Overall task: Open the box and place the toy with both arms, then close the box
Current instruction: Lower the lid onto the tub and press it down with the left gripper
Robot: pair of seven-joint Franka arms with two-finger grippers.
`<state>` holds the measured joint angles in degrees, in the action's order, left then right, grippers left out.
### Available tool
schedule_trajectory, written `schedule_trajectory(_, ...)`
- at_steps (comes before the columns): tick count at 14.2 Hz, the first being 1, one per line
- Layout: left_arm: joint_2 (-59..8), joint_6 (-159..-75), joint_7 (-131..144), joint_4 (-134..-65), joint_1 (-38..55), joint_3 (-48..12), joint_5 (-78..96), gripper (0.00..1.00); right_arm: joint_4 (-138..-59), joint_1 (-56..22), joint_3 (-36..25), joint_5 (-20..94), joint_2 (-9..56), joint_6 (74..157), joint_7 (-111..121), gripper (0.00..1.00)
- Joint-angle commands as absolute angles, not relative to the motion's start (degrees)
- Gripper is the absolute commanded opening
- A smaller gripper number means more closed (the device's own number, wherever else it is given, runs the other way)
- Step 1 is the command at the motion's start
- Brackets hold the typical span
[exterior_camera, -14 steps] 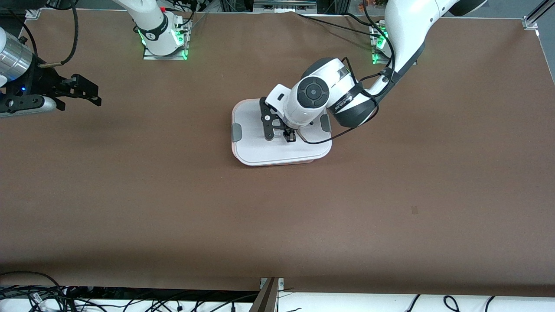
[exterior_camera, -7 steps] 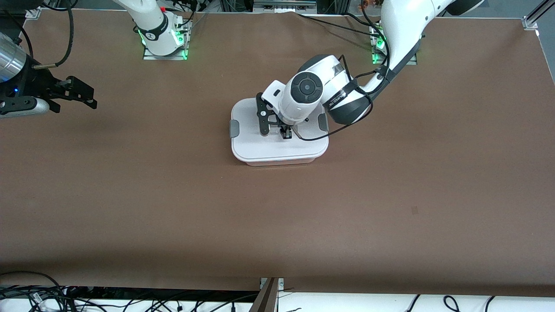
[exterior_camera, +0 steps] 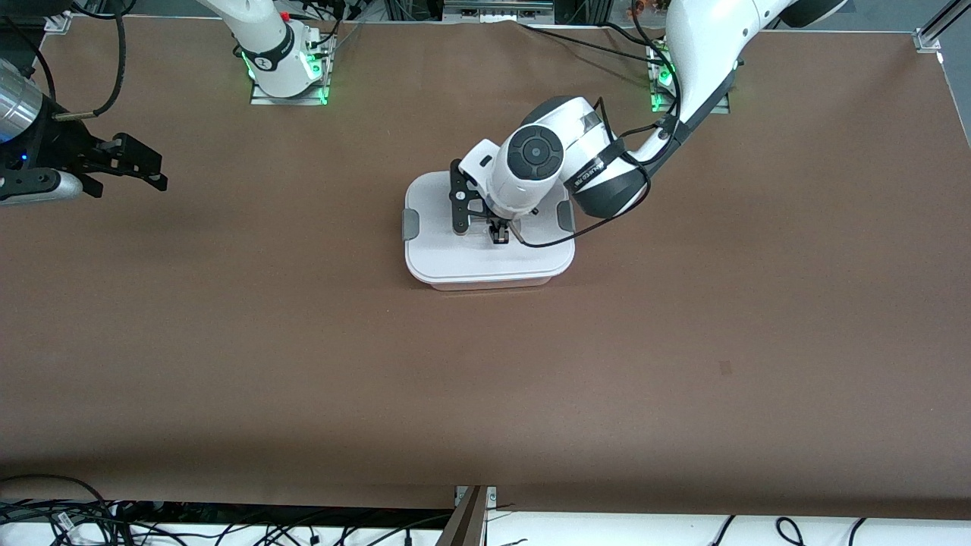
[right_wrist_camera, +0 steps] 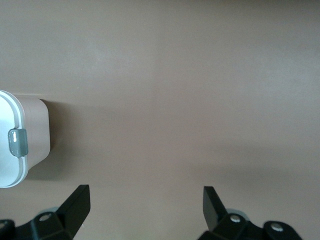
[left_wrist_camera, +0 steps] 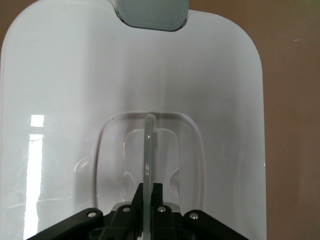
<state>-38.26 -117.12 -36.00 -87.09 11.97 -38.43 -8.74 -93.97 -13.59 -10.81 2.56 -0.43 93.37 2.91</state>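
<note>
Lid and tub of the box were seen together at mid-counter, the white lid seated flat and the two grey side clips lying against its short edges. Whether those clips were latched could not be told. The box stood on the brown counter, toward the robots' bases and well apart from the edge nearest the front camera.

The left gripper was found down on the middle of the lid. In the left wrist view its fingers were drawn together on the clear handle, which stood upright out of its recess, pinched between them. The right gripper was held over bare counter at the right arm's end, well apart from the box, with its fingers spread wide and nothing between them; that arm appeared to be waiting.

The toy was not to be seen in any view. It was judged that it lay either inside the box or out of sight, and the pictures could not settle which. With the lid resting on the tub and the handle gripped, the task was judged to be near one of its two ends: the lid about to be lifted, or just set down. If the latter, only the release of the handle was left.
</note>
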Motion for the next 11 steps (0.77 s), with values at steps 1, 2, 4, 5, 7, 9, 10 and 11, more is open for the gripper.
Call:
schedule_trajectory(1, -39.1, -118.1, -37.2, -88.0, 12.1, -38.2, -12.1, 0.0, -92.6, -13.1, -10.4, 1.8, 0.1, 92.8, 2.5, 1.0)
schedule_trajectory(2, -39.5, -118.1, -37.2, -88.0, 12.1, -38.3, -13.1, 0.0, -92.7, -13.1, -10.4, 1.8, 0.1, 92.8, 2.5, 1.0)
schedule_trajectory(4, -39.4, -118.0, -36.9, -88.0, 12.1, -38.3, -13.2, 0.0, -92.7, -13.1, -10.4, 1.8, 0.1, 92.9, 2.5, 1.0)
schedule_trajectory(5, -39.0, -117.8, -36.6, -87.8, 12.1, -38.4, -13.2, 0.0, -92.6, -13.1, -10.4, 1.8, 0.1, 92.9, 2.5, 1.0)
schedule_trajectory(7, -38.1, -117.1, -35.0, -87.9, 11.9, -38.9, -13.1, 0.99, -92.7, -13.1, -10.4, 1.8, 0.1, 92.9, 2.5, 1.0)
schedule_trajectory(9, -35.5, -113.2, -31.7, -87.3, 12.0, -39.2, -13.1, 1.0, -92.6, -13.1, -10.4, 1.8, 0.1, 92.9, 2.5, 1.0)
schedule_trajectory(10, -34.0, -110.6, -30.4, -86.9, 11.8, -39.3, -12.7, 1.0, -92.6, -13.1, -10.4, 1.8, 0.1, 92.9, 2.5, 1.0)
schedule_trajectory(11, -32.1, -108.5, -28.9, -86.8, 11.5, -39.3, -12.4, 1.0, -92.6, -13.1, -10.5, 1.8, 0.1, 92.9, 2.5, 1.0)
